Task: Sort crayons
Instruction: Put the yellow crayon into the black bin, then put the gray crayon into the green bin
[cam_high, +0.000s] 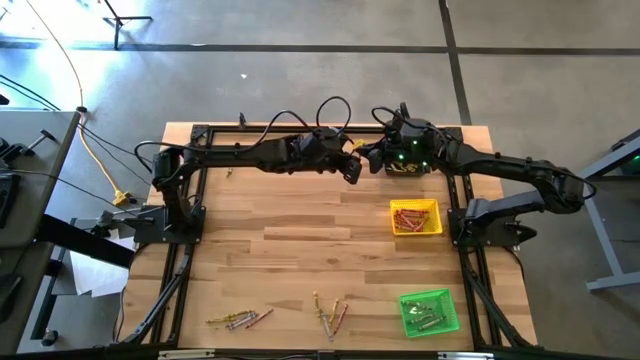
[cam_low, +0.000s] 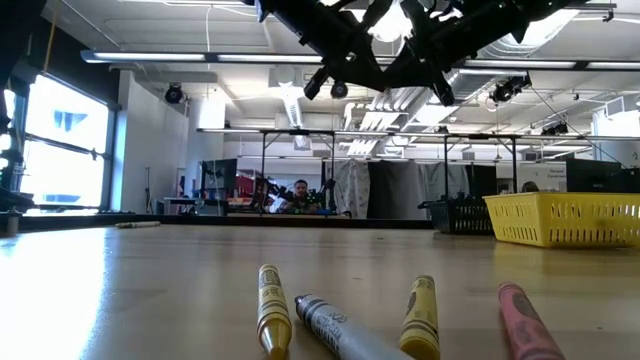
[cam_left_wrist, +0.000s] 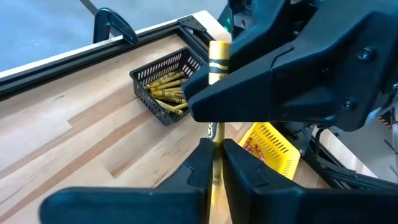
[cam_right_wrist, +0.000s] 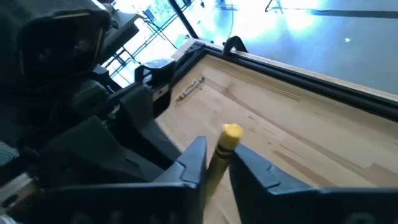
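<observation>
Near edge of the wooden table (cam_high: 300, 260): loose crayons (cam_high: 240, 319) in two scatters, one toward the left, a second (cam_high: 331, 313) toward the middle; the low view shows four of them close up, a yellow crayon (cam_low: 271, 307), a grey crayon (cam_low: 335, 325), another yellow one (cam_low: 421, 315) and a pink crayon (cam_low: 522, 320), all lying flat and unsorted.

Near right corner: green tray (cam_high: 429, 311), holding a few greyish crayons.

Middle right: yellow tray (cam_high: 415, 217), holding red and pink crayons.

Far edge, right of centre: black tray (cam_left_wrist: 163, 93), part-filled with yellow crayons; largely hidden under the arms in the high view.

Above the far edge, both arms meet in the air beside the black tray; left gripper (cam_left_wrist: 212, 163) has its fingers narrow on the lower part of a yellow crayon (cam_left_wrist: 217, 59), held upright; right gripper (cam_right_wrist: 217, 163) has its fingers closed in around the same crayon, whose tip shows between them in the right wrist view; both appear to grip it, so this reads as a hand-over between arms.

Step in hand, as judged: passing one yellow crayon from the left arm to the right, bound for the black tray.

Next move calls for: the left fingers letting go only once the right hold is firm; then a short carry over the black tray and release within its walls.
</observation>
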